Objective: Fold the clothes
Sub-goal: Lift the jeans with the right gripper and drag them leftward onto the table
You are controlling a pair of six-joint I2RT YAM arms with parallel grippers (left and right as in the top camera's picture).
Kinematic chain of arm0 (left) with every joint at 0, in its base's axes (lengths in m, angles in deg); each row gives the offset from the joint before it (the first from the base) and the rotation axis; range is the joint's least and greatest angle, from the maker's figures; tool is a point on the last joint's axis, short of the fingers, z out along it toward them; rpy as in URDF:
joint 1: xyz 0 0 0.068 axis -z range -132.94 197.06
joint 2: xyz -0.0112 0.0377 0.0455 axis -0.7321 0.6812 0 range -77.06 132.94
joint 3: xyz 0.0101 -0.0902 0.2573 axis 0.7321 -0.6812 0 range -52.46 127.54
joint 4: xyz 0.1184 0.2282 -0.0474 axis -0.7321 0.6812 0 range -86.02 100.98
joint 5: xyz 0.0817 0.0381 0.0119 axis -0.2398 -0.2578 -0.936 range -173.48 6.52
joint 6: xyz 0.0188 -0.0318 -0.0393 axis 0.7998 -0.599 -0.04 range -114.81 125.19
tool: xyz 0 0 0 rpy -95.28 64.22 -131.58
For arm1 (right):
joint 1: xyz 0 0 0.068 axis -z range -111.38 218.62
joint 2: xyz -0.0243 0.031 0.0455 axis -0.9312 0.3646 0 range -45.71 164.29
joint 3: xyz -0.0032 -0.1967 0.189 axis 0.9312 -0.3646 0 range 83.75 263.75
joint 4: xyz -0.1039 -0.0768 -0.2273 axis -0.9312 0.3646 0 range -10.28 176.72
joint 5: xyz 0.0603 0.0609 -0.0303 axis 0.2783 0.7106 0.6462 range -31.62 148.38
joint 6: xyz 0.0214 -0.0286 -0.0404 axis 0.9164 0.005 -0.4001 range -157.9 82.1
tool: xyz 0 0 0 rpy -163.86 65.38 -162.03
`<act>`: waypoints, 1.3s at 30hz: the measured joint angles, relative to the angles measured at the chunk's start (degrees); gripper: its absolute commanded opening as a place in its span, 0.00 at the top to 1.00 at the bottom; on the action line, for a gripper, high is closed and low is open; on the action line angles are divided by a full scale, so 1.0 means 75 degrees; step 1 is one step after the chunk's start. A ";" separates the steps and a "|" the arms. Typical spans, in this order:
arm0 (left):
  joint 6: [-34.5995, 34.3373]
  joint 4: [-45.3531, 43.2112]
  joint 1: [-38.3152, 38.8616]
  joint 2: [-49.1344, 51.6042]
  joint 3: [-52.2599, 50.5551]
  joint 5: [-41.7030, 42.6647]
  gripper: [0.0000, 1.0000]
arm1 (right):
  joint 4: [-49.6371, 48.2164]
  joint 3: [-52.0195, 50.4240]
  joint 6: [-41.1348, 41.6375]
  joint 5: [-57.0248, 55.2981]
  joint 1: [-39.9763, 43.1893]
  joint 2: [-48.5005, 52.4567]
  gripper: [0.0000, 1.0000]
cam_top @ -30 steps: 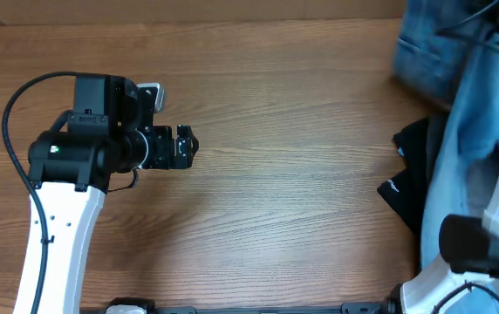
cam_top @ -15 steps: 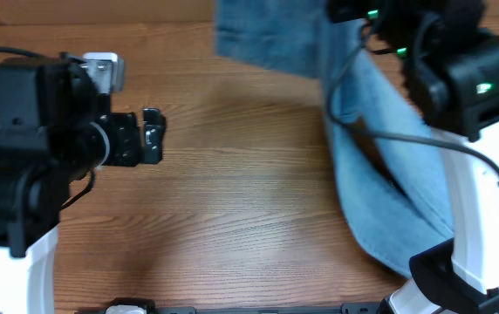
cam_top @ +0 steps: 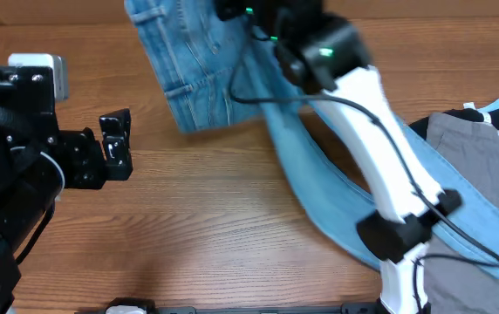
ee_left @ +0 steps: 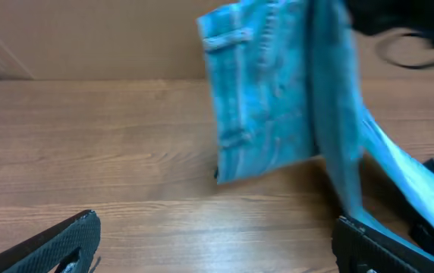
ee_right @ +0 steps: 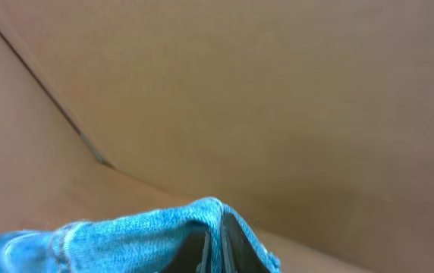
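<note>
The light-blue denim jeans hang from my right gripper at the top middle of the overhead view. Their legs trail down to the right across the table. In the right wrist view the fingers are shut on a fold of the denim. In the left wrist view the jeans hang ahead, above the wood. My left gripper is open and empty at the left, apart from the jeans; its fingers frame bare table.
A grey garment with a black one beside it lies at the right edge of the wooden table. A brown cardboard wall stands behind the table.
My right arm has swung from the right edge to the top middle, dragging the jeans left across the table. My left arm has drawn back to the left.
</note>
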 measured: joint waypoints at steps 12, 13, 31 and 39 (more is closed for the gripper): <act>0.0000 -0.0032 0.0000 0.0111 0.0003 -0.0035 0.00 | 0.1775 0.0035 0.0099 0.0178 -0.0472 0.0265 0.95; 0.0000 -0.0041 0.0000 0.0111 0.0003 -0.0038 0.00 | 0.2057 0.0032 0.0117 0.0251 -0.0624 0.0265 0.92; 0.0000 0.0428 0.0000 0.0341 0.0009 -0.0061 0.00 | 0.4529 0.0087 0.0522 -0.0682 -0.0962 0.0291 0.18; 0.0003 0.0650 0.0000 0.1950 -0.0367 -0.0076 0.00 | 0.5514 0.0306 0.1023 -0.0230 0.0160 -0.1536 0.18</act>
